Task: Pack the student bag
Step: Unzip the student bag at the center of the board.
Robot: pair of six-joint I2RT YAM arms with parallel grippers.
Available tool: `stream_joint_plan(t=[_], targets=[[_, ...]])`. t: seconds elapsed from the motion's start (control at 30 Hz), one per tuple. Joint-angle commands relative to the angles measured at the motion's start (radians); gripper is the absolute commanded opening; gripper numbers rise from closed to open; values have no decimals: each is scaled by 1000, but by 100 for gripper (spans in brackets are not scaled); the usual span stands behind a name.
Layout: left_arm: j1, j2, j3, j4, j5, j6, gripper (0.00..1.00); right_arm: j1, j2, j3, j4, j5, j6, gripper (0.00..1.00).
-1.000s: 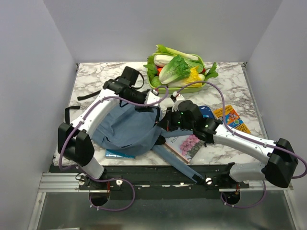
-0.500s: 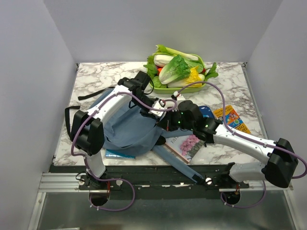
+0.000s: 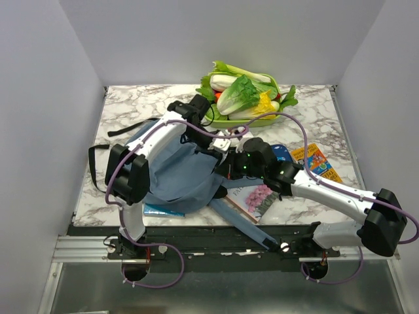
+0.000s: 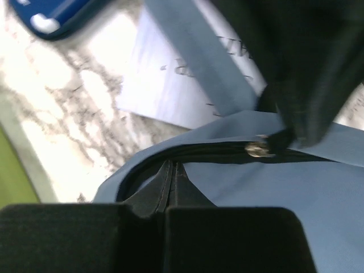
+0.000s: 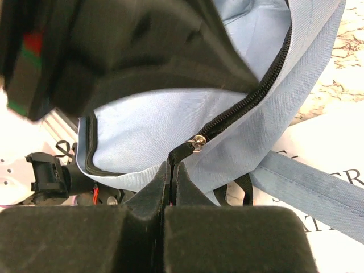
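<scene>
pinching the bag at its zipper edge, left gripper clenched shut beside the fabric, right gripper clamped just beside the zip pull (mouth open).

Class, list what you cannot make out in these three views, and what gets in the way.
- Inside of the student bag: top view, hidden by its own fabric.
- Teal flat item: top view, only an edge shows under the bag.
- Blue pencil case: left wrist view, cut off by the top edge.
- Print on the pale book cover: left wrist view, blurred and crossed by a strap.
</scene>
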Motion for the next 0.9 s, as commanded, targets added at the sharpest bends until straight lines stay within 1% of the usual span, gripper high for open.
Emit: stream_joint_plan(t=[0.0,0.03,0.1,0.13,0.17,0.23,0.3,0.33,0.37,0.4,0.43,0.47,0.53,0.6,0.67,0.7,0.73,0.83,0.87], targets=[[41,12,56,290,9,-413,0,-3,-28,-12,44,1,34,0],[51,13,64,339,-9,-491,0,-2,-26,-12,43,5,37,1],[70,9,69,385,-34,-556,0,-2,-31,-10,35,10,39,0],[85,3,61,455,-57,-637,0,-3,-32,-6,35,13,39,0],[93,-4,50,479,-101,-665,0,-3,-35,-3,32,14,40,0],[131,-11,39,505,-111,-692,0,-2,-29,6,15,25,36,1],[163,-19,42,423,13,-534,0,-2,-35,17,-2,43,36,1],[176,-25,38,284,74,-420,0,-2,-46,17,-6,62,31,0],[183,-49,6,228,110,-324,7,-3,-54,14,-10,62,29,1],[179,-68,-20,195,134,-196,19,-3,-60,8,-8,62,29,0],[167,-85,-51,203,130,-172,33,-3,-64,2,-7,62,34,1],[139,-120,-109,233,123,-167,42,-2,-75,-6,-2,63,34,0],[101,-139,-149,301,86,-149,45,-3,-84,-38,23,53,42,1],[49,-130,-151,313,66,-135,49,-2,-84,-56,33,50,54,1],[22,-107,-133,374,55,-204,55,-3,-86,-76,41,39,60,0],[12,-102,-128,408,58,-236,56,-3,-87,-82,52,34,60,0],[9,-97,-123,472,58,-298,57,-2,-89,-87,53,33,60,1],[5,-76,-93,508,60,-334,58,-3,-86,-92,53,27,59,0],[4,-68,-79,487,67,-289,59,-3,-84,-92,53,24,56,1]])
